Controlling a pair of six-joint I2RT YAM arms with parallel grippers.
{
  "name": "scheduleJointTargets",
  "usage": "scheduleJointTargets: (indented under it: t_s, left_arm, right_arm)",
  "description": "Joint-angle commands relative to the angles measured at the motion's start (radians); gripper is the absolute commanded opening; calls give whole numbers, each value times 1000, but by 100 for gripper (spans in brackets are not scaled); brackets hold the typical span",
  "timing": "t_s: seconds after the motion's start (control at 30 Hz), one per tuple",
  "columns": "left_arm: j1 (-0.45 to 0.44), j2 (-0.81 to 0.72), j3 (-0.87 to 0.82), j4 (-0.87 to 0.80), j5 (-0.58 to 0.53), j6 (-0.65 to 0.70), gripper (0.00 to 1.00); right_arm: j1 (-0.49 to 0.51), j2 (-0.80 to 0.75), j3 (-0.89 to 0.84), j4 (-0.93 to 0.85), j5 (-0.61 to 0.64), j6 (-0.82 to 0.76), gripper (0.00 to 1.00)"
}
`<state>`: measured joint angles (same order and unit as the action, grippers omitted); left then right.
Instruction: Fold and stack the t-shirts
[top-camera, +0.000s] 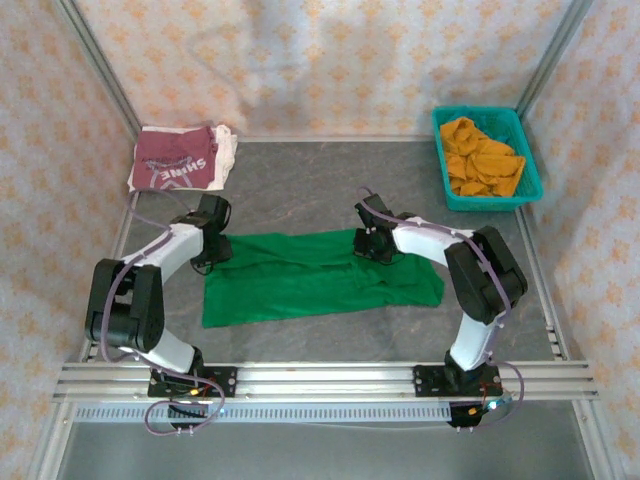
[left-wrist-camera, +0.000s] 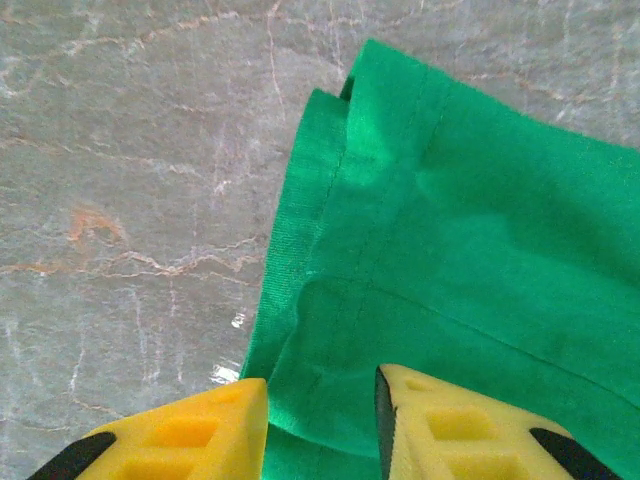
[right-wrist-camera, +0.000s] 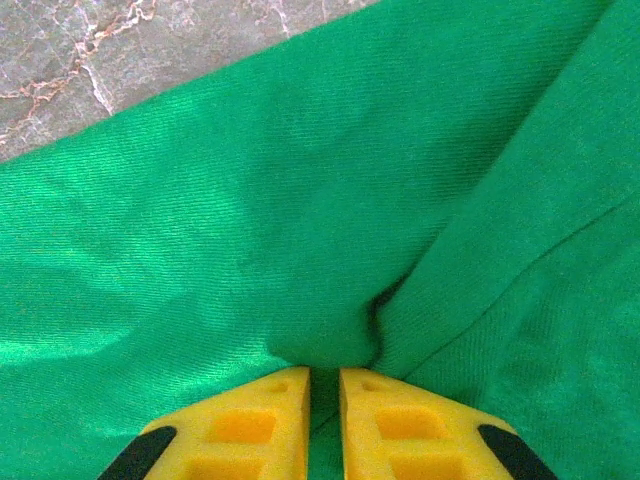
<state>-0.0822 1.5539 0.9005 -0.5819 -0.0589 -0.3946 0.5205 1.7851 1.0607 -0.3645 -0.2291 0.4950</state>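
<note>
Where the grey marbled table (top-camera: 300, 190) meets its far left corner, the maroon t-shirt (top-camera: 180, 160) lies folded with its white lettering facing up, on top of a folded white garment. Just nearer than it, the left gripper (top-camera: 207, 258) is lowered onto the left end of the green t-shirt (top-camera: 320, 280); in the left wrist view, the left gripper (left-wrist-camera: 320, 385) has its yellow fingers (left-wrist-camera: 200, 430) standing apart, released, and the stitched hem of the green t-shirt (left-wrist-camera: 450, 250) lies flat in the gap between them, with bare table to its left. The green t-shirt lies spread crosswise over the middle of the table, between the two arms, its long side running left to right and its right end creased. At its far edge, right of centre, the right gripper (top-camera: 370, 250) is down on the cloth; in the right wrist view, the right gripper (right-wrist-camera: 323, 375) is part open around a raised fold of the green t-shirt (right-wrist-camera: 250, 200). In the far right corner sits a teal basket (top-camera: 490, 203) holding crumpled orange cloth (top-camera: 480, 160)
</note>
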Motion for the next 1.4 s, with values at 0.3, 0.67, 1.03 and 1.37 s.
scheduleJointTargets:
  t_s: [0.3, 0.67, 1.03, 1.37]
  left_arm:
    - [9, 30, 27, 37, -18, -1, 2]
    - [10, -96, 4, -33, -153, -22, 0]
    - [7, -129, -58, -32, -169, -50, 0]
    - [-7, -233, -89, -74, -149, -90, 5]
  right_arm:
    - [-8, 2, -13, 16, 28, 12, 16]
    - [-36, 52, -17, -22, 89, 76, 10]
    - [-63, 48, -38, -24, 88, 105, 9]
    - [-63, 26, -36, -47, 93, 106, 11]
